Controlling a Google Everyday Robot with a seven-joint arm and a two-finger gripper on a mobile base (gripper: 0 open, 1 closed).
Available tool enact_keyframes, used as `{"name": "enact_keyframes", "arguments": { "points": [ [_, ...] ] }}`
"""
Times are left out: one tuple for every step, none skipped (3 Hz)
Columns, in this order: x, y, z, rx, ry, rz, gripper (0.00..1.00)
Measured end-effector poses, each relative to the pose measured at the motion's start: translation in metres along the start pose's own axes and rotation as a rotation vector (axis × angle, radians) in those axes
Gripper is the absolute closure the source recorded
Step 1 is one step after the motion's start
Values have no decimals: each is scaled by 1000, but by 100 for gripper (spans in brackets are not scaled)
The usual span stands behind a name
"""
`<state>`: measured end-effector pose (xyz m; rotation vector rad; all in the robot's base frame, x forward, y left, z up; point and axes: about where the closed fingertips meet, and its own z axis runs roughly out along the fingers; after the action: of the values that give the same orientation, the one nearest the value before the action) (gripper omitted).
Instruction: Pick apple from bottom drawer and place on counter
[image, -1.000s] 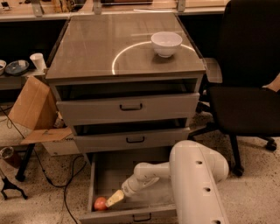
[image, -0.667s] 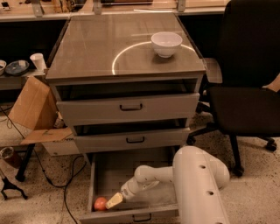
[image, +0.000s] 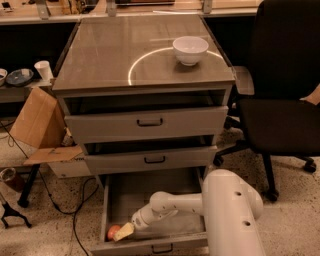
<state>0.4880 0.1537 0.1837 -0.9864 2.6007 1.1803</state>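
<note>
Camera view, pincer (image: 124, 232) edged closer to apple (image: 113, 232) in bottom drawer (image: 145, 195), now just beside it, grip unclear.

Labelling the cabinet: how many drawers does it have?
3: the top drawer and middle drawer under the counter, and the bottom drawer pulled open, where the pincer is beside the apple.

No legible text, no labels, no numbers
</note>
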Motion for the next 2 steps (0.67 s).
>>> {"name": "enact_keyframes", "arguments": {
  "points": [
    [-2,3,22,-19,12,7,17],
    [-9,1,44,-40,14,17,21]
  ]
}}
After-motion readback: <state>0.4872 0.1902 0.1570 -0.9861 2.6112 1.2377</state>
